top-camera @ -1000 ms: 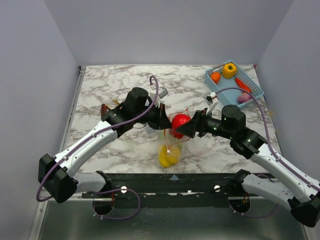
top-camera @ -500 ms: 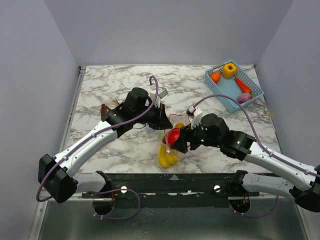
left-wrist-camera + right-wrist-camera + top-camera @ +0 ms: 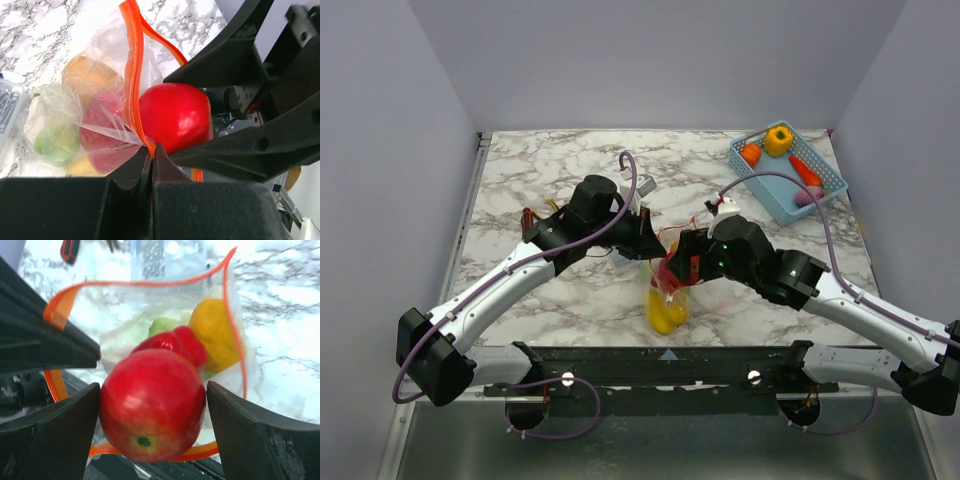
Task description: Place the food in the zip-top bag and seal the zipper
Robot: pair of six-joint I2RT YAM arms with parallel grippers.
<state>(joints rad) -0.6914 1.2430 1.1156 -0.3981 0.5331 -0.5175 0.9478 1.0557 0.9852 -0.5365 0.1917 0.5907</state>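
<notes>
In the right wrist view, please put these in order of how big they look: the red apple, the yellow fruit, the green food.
1. red apple: largest, but it is nearest the camera, so its true size is unsure.
2. yellow fruit: inside the zip-top bag.
3. green food: smallest, and partly hidden.

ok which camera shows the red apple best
Right wrist: the red apple fills the middle, held in the right gripper at the zip-top bag mouth. Left wrist shows one side of it beside the zipper. Top external shows only a small red patch.
</notes>
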